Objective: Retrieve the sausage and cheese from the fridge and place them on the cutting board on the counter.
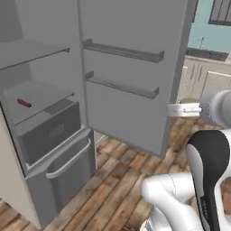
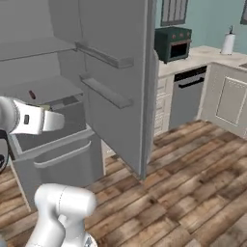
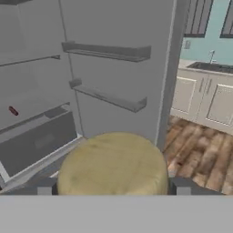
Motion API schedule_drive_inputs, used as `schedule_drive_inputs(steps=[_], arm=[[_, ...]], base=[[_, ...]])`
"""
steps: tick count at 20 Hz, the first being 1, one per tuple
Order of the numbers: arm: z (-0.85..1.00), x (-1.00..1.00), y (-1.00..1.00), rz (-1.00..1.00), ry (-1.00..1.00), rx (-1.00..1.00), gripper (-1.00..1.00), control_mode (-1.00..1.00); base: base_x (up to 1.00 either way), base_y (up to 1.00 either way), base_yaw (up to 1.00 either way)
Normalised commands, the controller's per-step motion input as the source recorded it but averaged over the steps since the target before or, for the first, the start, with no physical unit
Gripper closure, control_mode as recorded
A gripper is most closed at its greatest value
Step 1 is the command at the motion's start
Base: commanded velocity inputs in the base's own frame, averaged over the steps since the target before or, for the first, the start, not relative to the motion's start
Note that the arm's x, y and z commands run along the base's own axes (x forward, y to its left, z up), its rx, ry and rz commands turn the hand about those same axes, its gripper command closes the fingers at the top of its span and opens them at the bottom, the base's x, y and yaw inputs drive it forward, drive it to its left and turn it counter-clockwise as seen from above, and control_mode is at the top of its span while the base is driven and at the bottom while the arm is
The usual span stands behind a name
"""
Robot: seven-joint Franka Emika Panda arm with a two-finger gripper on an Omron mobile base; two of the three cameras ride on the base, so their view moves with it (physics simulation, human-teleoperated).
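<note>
One cheese [image 3: 113, 164], a pale tan-yellow chunk, sits between the jaws in the hand view, a dark fingertip [image 3: 44, 186] at each side; the jaws stand wide and clamp it. In the left base view the gripper [image 1: 191, 104] hangs past the door's edge, the chunk a small tan patch above the white hand. One sausage [image 1: 24, 103], red-brown, lies alone on a grey shelf of the fridge [image 1: 54, 135], well apart from the jaws. Fridge door open; two door rails, one drawer below. In the right base view the sausage [image 2: 32, 95] is a tiny mark and the white hand is cut off at the left edge. Beige worktop [image 2: 202, 55] far right.
</note>
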Motion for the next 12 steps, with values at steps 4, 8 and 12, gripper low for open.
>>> schedule_drive_inputs(steps=[4, 8, 12], arm=[[0.00, 0.00, 0.00, 0.00, 0.00, 0.00, 1.00, 1.00], [0.00, 0.00, 0.00, 0.00, 0.00, 0.00, 1.00, 1.00], [0.00, 0.00, 0.00, 0.00, 0.00, 0.00, 1.00, 1.00]], base=[[-0.58, 0.00, -0.80], [-0.40, -0.22, -0.77], [-0.35, -0.43, -0.71]])
